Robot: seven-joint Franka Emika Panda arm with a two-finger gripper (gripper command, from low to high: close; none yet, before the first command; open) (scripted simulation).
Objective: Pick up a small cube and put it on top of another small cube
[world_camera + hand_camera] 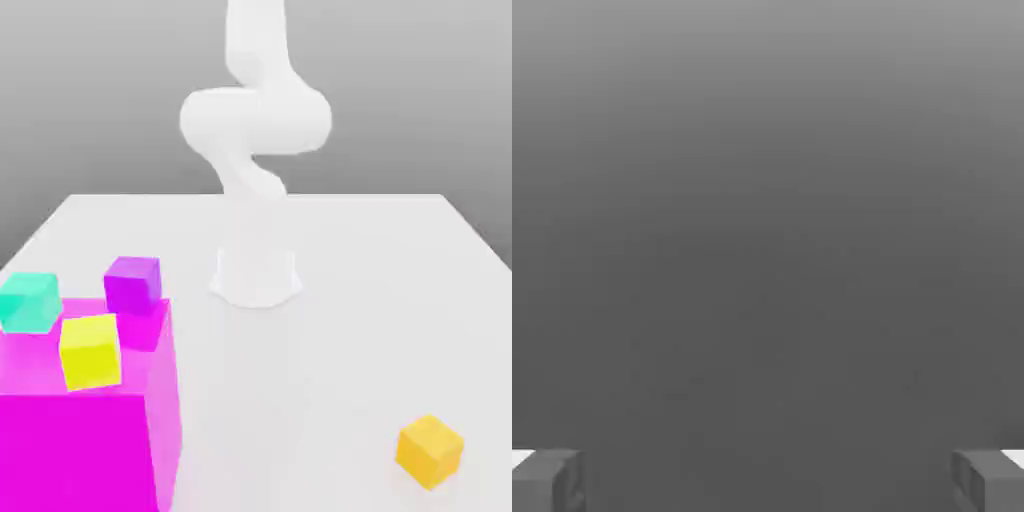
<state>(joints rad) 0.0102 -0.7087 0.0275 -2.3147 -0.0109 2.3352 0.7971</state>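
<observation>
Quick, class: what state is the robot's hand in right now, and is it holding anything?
Hand: open, fingers wide apart, nothing between them.

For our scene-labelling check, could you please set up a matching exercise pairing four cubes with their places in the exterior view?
Things:
1. orange cube
2. purple cube
3. teal cube
4. large magenta cube

Places:
A. at the view's left edge of the table
B. alone, near the view's lower right
C. lower left corner, biggest block
D. behind the magenta block, right of the teal one

Pairs: 1-B, 2-D, 3-A, 4-C
</observation>
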